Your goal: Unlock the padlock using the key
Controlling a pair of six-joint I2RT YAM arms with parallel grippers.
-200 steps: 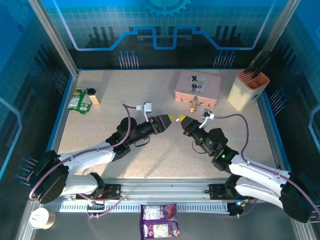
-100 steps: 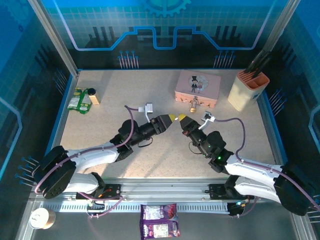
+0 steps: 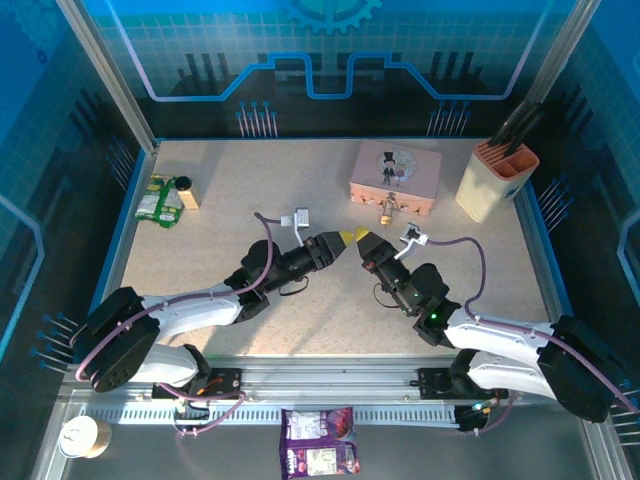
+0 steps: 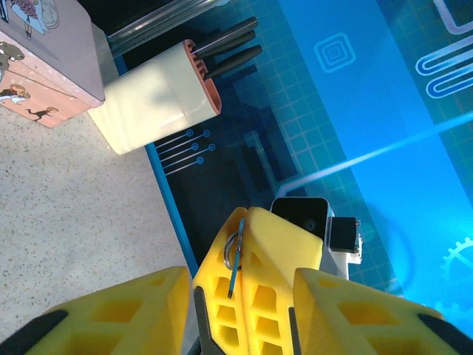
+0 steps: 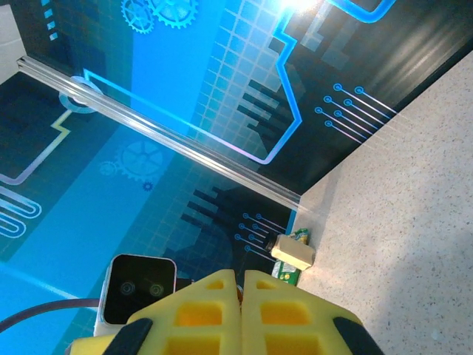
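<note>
The thin dark-grey metal key (image 4: pixel 234 260) is pinched in the clenched yellow fingers of your right end effector (image 3: pixel 363 239). Your left end effector (image 3: pixel 346 236) is released, its jaws straddling those fingertips. The small brass-gold padlock (image 3: pixel 387 213) sits at the front of the pink rectangular box (image 3: pixel 396 175), on the speckled table (image 3: pixel 230 200).

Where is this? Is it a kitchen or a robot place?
Most likely a robot test booth, not a home. A left arm and a right arm are bolted to a rail at the near edge of the table, and blue walls printed with gears and circuit lines fence it in.
</note>
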